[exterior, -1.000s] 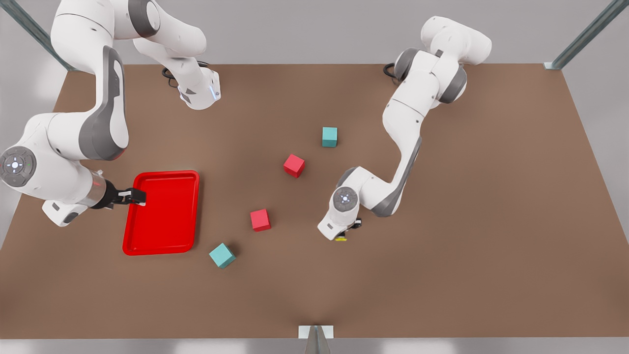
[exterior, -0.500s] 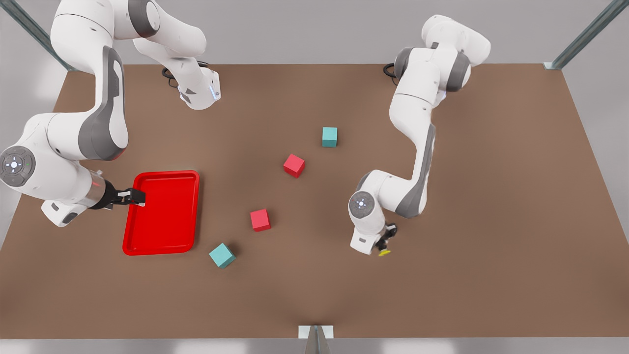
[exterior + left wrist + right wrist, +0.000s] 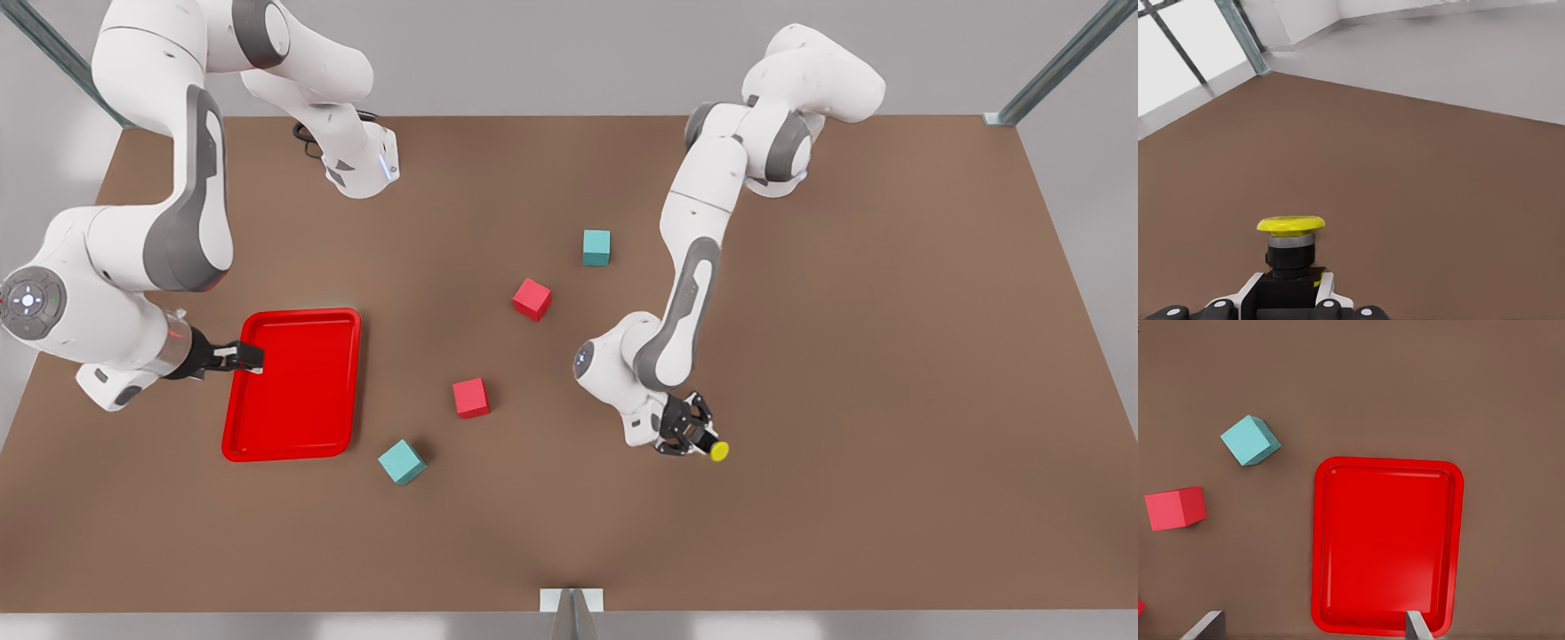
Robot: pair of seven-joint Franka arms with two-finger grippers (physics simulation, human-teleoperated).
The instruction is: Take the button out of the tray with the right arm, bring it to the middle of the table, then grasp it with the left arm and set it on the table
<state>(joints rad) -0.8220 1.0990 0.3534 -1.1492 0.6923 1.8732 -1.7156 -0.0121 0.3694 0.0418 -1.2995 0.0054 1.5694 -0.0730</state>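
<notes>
The button (image 3: 716, 450) is held in the left gripper (image 3: 696, 436), which is clenched on its dark boxy body, at the front view's right of centre, toward the near edge of the desk (image 3: 889, 356). In the front view the yellow cap faces up toward the camera, so the button is carried about upright, and whether it touches the desk cannot be told. In the left wrist view the button (image 3: 1291, 243) is seen between the pale fingers (image 3: 1251, 293), with bare brown desk (image 3: 1418, 187) beyond it.

The right gripper (image 3: 242, 356) waits over the edge of the tray (image 3: 342, 373) that faces the front view's left, and it is seen spread apart and holding nothing. In the right wrist view the tray (image 3: 1321, 540) lies below the camera, with two grey fingertips (image 3: 1205, 628) at the edge of the picture, well apart from each other.

Four cubes lie on the desk between the arms. A teal cube (image 3: 402, 461) lies near the tray's near corner, a red cube (image 3: 470, 397) a little beyond it, a second red cube (image 3: 532, 299) nearer the middle, and a second teal cube (image 3: 597, 247) farther back. All four are well apart from the button
</notes>
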